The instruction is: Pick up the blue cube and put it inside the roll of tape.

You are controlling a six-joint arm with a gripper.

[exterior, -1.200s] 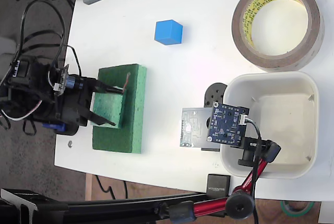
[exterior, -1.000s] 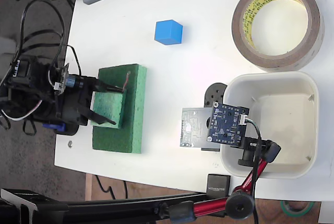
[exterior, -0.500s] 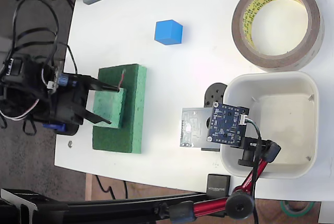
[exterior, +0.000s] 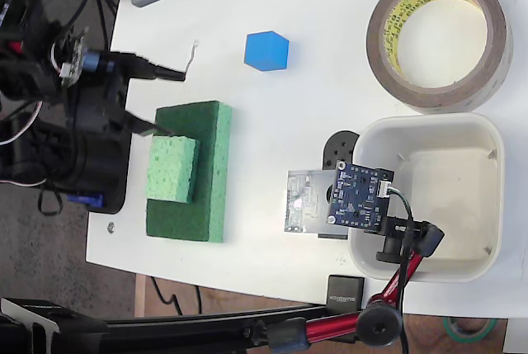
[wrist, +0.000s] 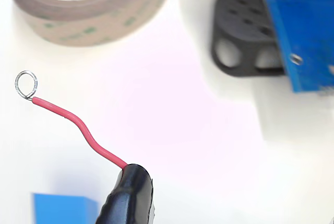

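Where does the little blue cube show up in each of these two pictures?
Fixed view: the blue cube sits in the upper middle of the white table, apart from everything else.
Wrist view: the blue cube shows only partly, cut off at the bottom left edge.
Shared landmark: the roll of tape, top right in the fixed view, appears at the top left in the wrist view.

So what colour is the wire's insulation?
Red, on the wire; clearest in the wrist view.
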